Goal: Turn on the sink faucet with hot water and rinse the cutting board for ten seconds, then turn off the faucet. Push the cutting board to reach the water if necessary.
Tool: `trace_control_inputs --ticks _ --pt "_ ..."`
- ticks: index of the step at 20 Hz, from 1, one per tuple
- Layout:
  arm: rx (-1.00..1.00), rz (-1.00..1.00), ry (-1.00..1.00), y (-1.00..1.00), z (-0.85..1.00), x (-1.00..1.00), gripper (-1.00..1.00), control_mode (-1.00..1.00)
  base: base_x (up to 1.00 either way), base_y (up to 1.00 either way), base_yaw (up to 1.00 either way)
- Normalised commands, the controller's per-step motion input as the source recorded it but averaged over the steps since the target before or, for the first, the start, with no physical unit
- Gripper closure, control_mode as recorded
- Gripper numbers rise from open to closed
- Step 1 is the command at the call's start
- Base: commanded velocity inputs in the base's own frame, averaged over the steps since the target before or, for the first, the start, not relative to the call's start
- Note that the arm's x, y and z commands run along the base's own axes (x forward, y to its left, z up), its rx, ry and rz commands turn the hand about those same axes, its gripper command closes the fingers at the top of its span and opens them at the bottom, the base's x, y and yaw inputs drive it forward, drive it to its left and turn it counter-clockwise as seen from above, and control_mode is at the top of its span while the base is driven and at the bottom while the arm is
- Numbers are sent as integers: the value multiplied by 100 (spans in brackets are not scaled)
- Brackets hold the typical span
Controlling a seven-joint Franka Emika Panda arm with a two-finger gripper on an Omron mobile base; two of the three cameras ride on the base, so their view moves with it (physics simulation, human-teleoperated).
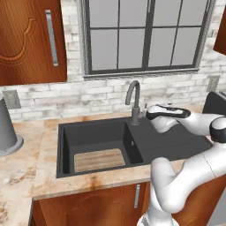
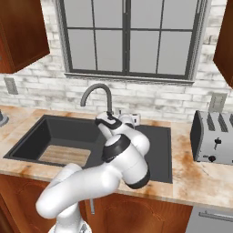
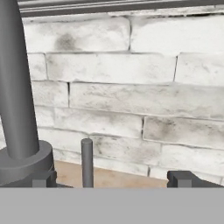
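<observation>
Faucet work comes first, and from the left base view my arm reaches across the sink [image 1: 176, 143] drainboard so my claw [image 1: 145, 113] sits just beside the base of the sink faucet [image 1: 133, 99], at the sink's back edge. No water runs from the spout. The cutting board [image 1: 99, 160] lies flat on the basin floor toward the front edge, well apart from the spot beneath the spout. From the right base view, my elbow covers much of the drainboard, the claw [image 2: 110, 118] is tucked beside the faucet [image 2: 98, 93] base, and the board [image 2: 64, 155] rests in the basin's front part. Along the hand view, the small upright lever [image 3: 87, 162] stands between my two fingertips [image 3: 186, 178], which are spread wide, released, holding nothing; the faucet's thick base [image 3: 26, 164] sits at the left. I judge the step is to nudge that lever toward hot: I should centre it, press it sideways slowly, and avoid slipping past it.
</observation>
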Motion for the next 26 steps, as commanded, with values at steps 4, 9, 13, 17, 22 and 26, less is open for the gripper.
trace_control_inputs --ticks 4,9,13,17,22,26 --pt "0 0 0 14 -7 11 -100 -100 0 0 0" --pt "0 0 0 13 -2 14 -100 -100 0 0 0" --pt "0 0 0 2 0 9 -100 -100 0 0 0" --pt "0 0 0 0 0 1 -100 -100 0 0 0" --pt "0 0 0 0 0 3 -100 -100 0 0 0" --pt "0 0 0 0 0 10 -100 -100 0 0 0"
